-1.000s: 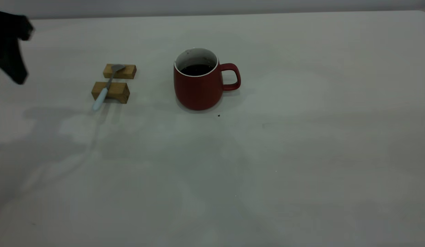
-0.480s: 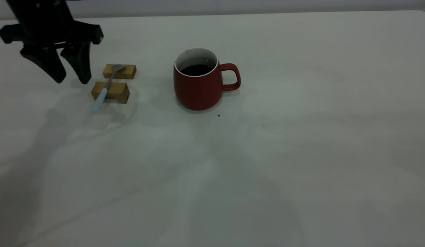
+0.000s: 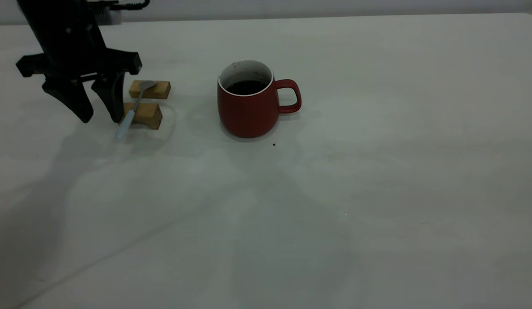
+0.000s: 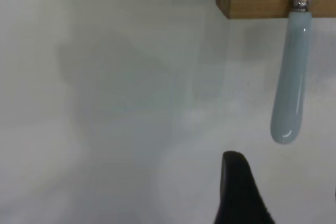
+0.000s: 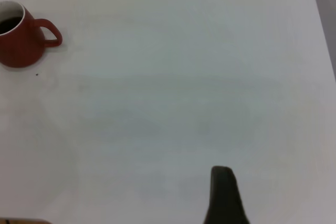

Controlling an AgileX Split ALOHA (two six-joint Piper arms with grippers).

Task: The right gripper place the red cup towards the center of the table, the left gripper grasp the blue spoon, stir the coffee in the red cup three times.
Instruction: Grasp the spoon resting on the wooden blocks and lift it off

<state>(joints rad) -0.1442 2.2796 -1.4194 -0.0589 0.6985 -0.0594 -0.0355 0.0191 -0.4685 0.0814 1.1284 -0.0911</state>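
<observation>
hovering with fingers spread: left gripper (image 3: pixel 99 112), just beside the blue spoon (image 3: pixel 127 119) handle. lying across two wooden blocks (image 3: pixel 139 114), handle end overhanging the table (image 3: pixel 377 171). standing upright near table centre, holding coffee (image 3: pixel 246 87): red cup (image 3: pixel 248 103), well apart from the spoon. advising: shifting sideways until the pale handle sits between the fingers, descending clear of the near block, closing squarely. right gripper (image 5: pixel 223 192): parked far off, finger spacing not discernible.

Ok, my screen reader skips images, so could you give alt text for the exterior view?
The left gripper, open, hangs just left of the blue spoon, which lies across two wooden blocks. The red cup of coffee stands mid-table, handle pointing right.
</observation>
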